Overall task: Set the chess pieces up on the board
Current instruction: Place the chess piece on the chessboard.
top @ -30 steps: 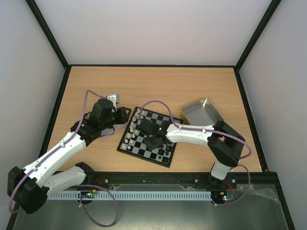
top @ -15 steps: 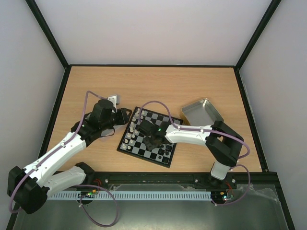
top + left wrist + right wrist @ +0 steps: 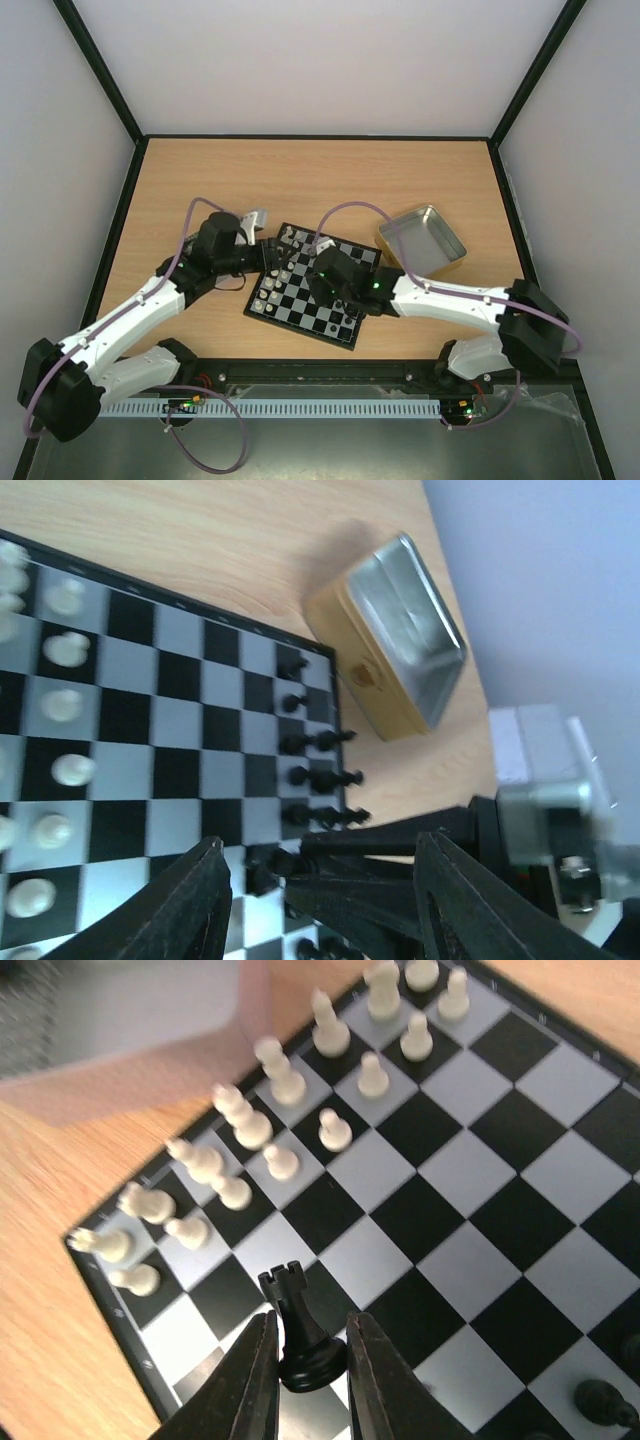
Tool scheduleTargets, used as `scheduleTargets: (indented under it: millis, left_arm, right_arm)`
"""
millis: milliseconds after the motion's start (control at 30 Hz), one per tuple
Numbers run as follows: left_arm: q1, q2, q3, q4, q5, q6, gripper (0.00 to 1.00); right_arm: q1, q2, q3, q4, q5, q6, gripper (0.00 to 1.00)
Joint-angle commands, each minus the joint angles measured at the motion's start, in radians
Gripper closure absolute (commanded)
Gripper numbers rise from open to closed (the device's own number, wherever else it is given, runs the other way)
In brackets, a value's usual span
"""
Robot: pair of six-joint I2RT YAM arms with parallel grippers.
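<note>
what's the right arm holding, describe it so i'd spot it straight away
On the wooden table lies the chequered board, with the right tool over it. Between its fingers is a black rook with a notched tower top. Its nearest neighbours are the other black pieces; the white pieces sit along the opposite edge.

Light wood tabletop (image 3: 320,180), centre of frame. Plain white walls (image 3: 320,60) top, L + R sides. Black frame struts (image 3: 100,68) run diag from upper corners. Black rail (image 3: 330,372) along btm edge. Light even, soft.

White-shelled left arm (image 3: 130,320) and right arm (image 3: 450,297), black joints — looping purple cables (image 3: 346,204) — left tool (image 3: 320,845), right tool (image 3: 310,1325) black.
</note>
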Motion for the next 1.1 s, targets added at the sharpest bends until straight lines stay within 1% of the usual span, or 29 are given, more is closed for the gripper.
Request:
scheduleTargets:
  millis: [0, 67, 233, 300, 467, 633, 733, 800, 833, 867, 967, 1067]
  left_arm:
    - [0.004, 0.059, -0.010, 0.105, 0.280, -0.013, 0.47]
    - [0.004, 0.086, -0.009, 0.122, 0.349, -0.017, 0.48]
    - [-0.004, 0.147, -0.011, 0.124, 0.419, -0.024, 0.48]
    - [-0.009, 0.183, -0.006, 0.107, 0.449, -0.018, 0.51]
    - [-0.023, 0.238, 0.007, 0.054, 0.420, 0.013, 0.57]
    - [-0.022, 0.249, 0.009, 0.074, 0.409, -0.005, 0.62]
    - [-0.021, 0.240, 0.007, 0.099, 0.377, -0.038, 0.70]
    - [-0.018, 0.227, 0.002, 0.114, 0.353, -0.060, 0.72]
    - [-0.018, 0.221, -0.002, 0.124, 0.344, -0.071, 0.71]
    - [-0.017, 0.215, -0.004, 0.137, 0.341, -0.083, 0.68]
    - [-0.015, 0.207, -0.022, 0.177, 0.351, -0.110, 0.57]
    - [-0.015, 0.215, -0.026, 0.187, 0.369, -0.113, 0.54]
  right_arm:
    - [0.007, -0.095, -0.080, 0.202, 0.019, 0.001, 0.84]
    - [0.007, -0.135, -0.109, 0.240, 0.027, 0.006, 0.84]
    - [0.007, -0.189, -0.150, 0.296, 0.026, 0.001, 0.84]
    - [0.008, -0.192, -0.150, 0.294, 0.023, 0.003, 0.84]
    - [0.007, -0.188, -0.146, 0.289, 0.016, 0.008, 0.84]
    - [0.009, -0.194, -0.151, 0.291, 0.015, 0.004, 0.84]
    - [0.007, -0.194, -0.155, 0.291, 0.015, 0.000, 0.84]
    - [0.008, -0.195, -0.157, 0.291, 0.015, 0.000, 0.84]
    - [0.008, -0.197, -0.158, 0.292, 0.017, 0.000, 0.84]
    - [0.008, -0.198, -0.160, 0.294, 0.017, -0.001, 0.84]
    - [0.007, -0.198, -0.164, 0.299, 0.015, -0.010, 0.84]
    - [0.008, -0.193, -0.162, 0.298, 0.007, -0.012, 0.84]
